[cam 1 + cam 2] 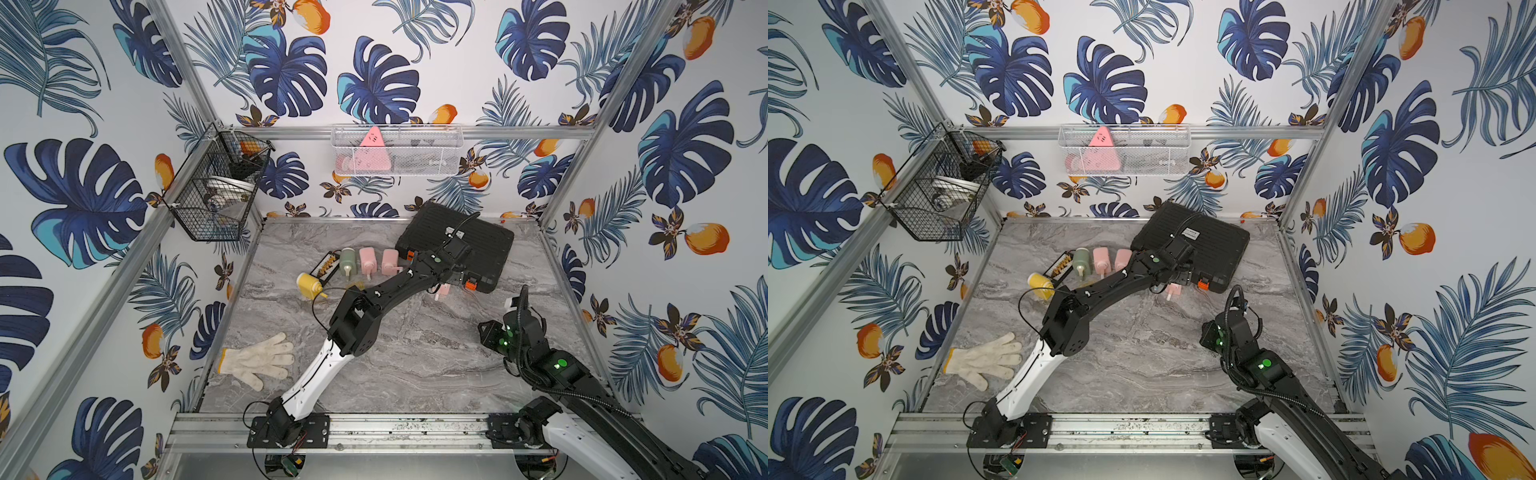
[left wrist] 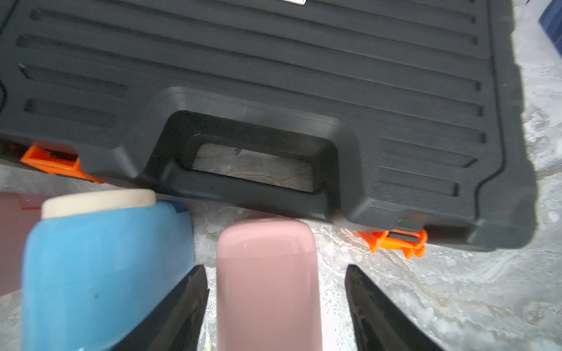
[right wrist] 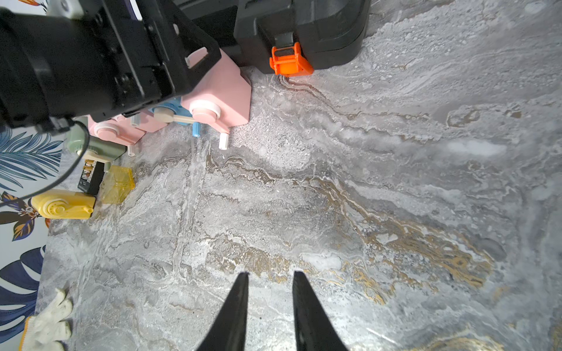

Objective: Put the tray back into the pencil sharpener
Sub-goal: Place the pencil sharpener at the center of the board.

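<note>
On the marble bench [image 1: 415, 365], the black case [image 2: 273, 60] has the pink pencil sharpener [image 2: 264, 304] just beside it, between the spread jaws of the left hand [image 2: 275, 269]. The right hand [image 3: 270, 275] is slightly parted and empty. The yellow tray [image 3: 117, 184] lies well apart from both.

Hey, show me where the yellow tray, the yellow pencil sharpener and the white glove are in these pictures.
yellow tray [image 3: 117, 184], right wrist view, on its clear top face.
yellow pencil sharpener [image 3: 68, 200], right wrist view, on its body by the crank.
white glove [image 1: 254, 359], a top view, on the palm.
</note>
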You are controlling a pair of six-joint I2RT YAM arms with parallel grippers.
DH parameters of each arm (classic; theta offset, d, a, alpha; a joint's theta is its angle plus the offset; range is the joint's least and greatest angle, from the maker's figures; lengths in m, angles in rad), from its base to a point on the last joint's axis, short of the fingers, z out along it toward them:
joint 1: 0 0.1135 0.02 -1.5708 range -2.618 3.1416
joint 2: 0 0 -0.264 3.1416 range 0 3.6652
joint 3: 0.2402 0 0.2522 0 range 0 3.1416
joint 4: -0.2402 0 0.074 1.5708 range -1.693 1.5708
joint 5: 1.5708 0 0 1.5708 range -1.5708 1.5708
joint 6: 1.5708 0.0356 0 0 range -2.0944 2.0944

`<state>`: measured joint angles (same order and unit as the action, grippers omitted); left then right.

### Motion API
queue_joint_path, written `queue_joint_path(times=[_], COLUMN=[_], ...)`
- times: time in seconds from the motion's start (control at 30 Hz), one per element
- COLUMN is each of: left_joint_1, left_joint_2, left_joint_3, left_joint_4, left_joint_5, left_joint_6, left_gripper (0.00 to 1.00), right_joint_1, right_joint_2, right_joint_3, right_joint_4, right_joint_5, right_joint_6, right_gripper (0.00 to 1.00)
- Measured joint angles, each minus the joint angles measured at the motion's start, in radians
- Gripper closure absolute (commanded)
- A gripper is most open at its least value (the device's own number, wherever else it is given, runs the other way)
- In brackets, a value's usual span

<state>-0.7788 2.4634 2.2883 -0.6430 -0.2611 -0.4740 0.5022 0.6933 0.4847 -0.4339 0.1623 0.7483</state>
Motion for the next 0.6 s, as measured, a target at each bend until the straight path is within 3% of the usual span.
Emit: queue_joint_path(times=[0.17,0.6], left_joint_1=[-0.014,-0.021], left_joint_2=[-0.104,-0.578], left_joint_3=[-0.126,-0.664], left_joint_4=[0.049,0.322], left_joint_5=[0.0,-0.002], left_joint_6=[0.006,0.15], left_gripper=[0.3,0.32], right_joint_1=[0.0,0.001], right_joint_2=[-0.001,0.085], right_joint_3=[0.0,0.055], right_joint_4=[0.0,0.004], right_joint_5=[0.0,-0.036], right_joint_6=[0.0,-0.043], right_gripper=[0.72,0.74])
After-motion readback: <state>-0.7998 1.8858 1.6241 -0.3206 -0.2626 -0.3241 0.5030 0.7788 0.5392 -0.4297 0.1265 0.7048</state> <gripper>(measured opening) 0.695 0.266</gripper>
